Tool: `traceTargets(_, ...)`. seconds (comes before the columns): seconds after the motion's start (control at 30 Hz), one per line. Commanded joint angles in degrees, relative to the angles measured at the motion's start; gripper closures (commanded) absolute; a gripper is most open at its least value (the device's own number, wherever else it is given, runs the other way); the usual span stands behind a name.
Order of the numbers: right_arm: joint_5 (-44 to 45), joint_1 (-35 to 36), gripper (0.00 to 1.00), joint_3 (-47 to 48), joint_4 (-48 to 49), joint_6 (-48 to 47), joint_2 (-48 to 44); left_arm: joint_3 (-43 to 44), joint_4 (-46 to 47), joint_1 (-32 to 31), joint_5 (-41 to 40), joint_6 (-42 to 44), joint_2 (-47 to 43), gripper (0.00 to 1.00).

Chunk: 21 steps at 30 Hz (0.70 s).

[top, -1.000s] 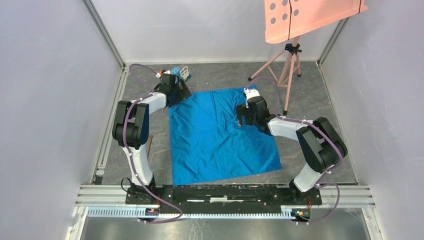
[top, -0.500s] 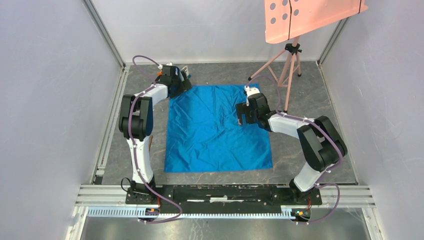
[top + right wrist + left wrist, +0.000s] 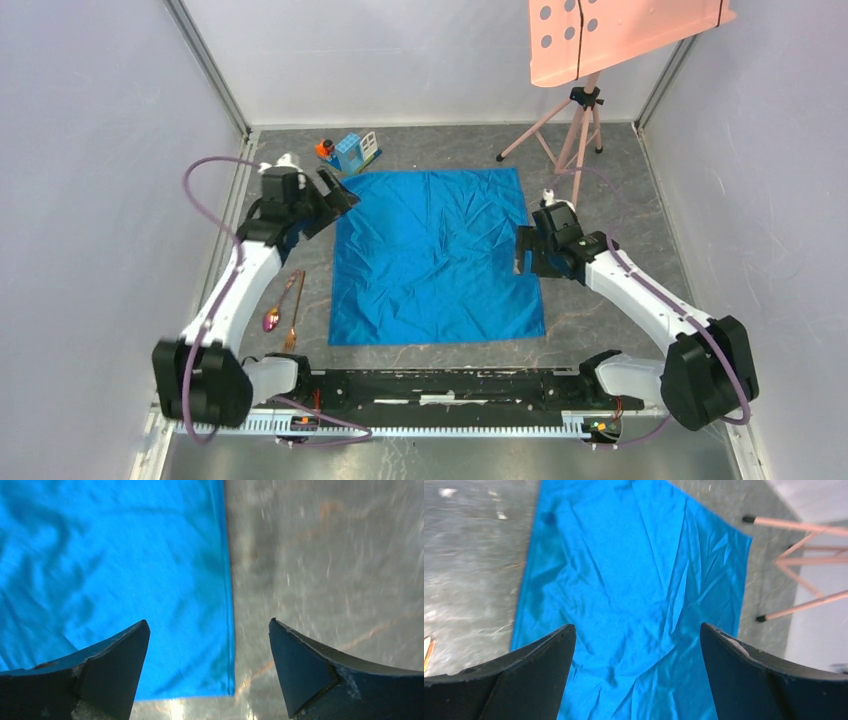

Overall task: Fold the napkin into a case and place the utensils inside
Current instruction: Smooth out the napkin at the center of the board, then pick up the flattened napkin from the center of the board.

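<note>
The bright blue napkin [image 3: 435, 255] lies spread flat and wrinkled in the middle of the table, unfolded. Left of it, on the bare table, lie the golden spoon [image 3: 282, 300] and fork [image 3: 295, 315] side by side. My left gripper [image 3: 338, 193] hangs open just off the napkin's far left corner; in the left wrist view the napkin [image 3: 634, 580] fills the gap of that gripper [image 3: 636, 635]. My right gripper [image 3: 520, 252] is open over the napkin's right edge; its wrist view shows the napkin [image 3: 115, 570], its hem and one corner between the open fingers of the gripper [image 3: 209, 630]. Neither gripper holds anything.
A small blue-and-white toy block house [image 3: 355, 150] stands beyond the napkin's far left corner. A pink tripod [image 3: 572, 140] carrying a pink panel [image 3: 620, 35] stands at the far right, its legs [image 3: 804, 525] close to the napkin's far right corner. Grey walls enclose the table.
The napkin went from skewed to squared flat. The left arm has risen, clearing the view of the spoon and fork. The right gripper has drawn back from over the cloth to its right edge.
</note>
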Motion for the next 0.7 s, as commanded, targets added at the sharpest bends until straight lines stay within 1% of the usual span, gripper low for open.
traceTargets(0.0,-6.8,-1.0,0.05,-5.8,-10.3,6.4,-3.5,-6.8,-4.9,7.1,5.0,-5.4,-13.7,0.00)
traceTargets(0.07,-8.4,-1.1,0.02,-7.5,-10.8,7.0,-3.6,-8.8,-6.6,9.5,7.5,-3.9,-18.1,0.00)
traceTargets(0.17,-10.8,-1.2,0.02,-11.4,-10.4,11.2,-5.0,-8.8,-11.3,10.2,10.2,-0.4,-21.0,0.00)
traceTargets(0.2,-11.6,-1.3,0.04,-12.5,-10.1,12.5,-5.6,-9.0,-12.4,10.2,11.6,0.2,-21.7,0.00)
traceTargets(0.3,-10.0,-1.3,0.18,-13.4,-11.9,16.0,-6.4,-11.2,-12.9,10.1,15.0,1.2,-23.7,0.00)
traceTargets(0.33,-9.3,-1.3,0.24,-13.2,-12.9,17.0,-6.6,-12.2,-12.9,10.2,14.8,1.3,-24.7,0.00)
traceTargets(0.43,-9.5,-1.3,0.37,-14.9,-13.4,20.6,-7.8,-15.0,-12.7,10.1,12.9,-0.1,-27.9,0.00)
traceTargets(0.53,-9.3,-1.3,0.41,-16.4,-11.8,22.5,-8.2,-17.2,-12.0,9.7,13.1,-1.3,-29.7,0.04)
traceTargets(0.63,-7.6,-1.2,0.42,-14.9,-12.2,23.3,-6.7,-18.2,-12.3,8.7,11.8,-2.1,-30.2,0.08)
traceTargets(0.67,-7.1,-1.2,0.42,-14.4,-12.4,23.5,-6.2,-18.3,-12.8,7.3,10.9,-2.3,-30.5,0.08)
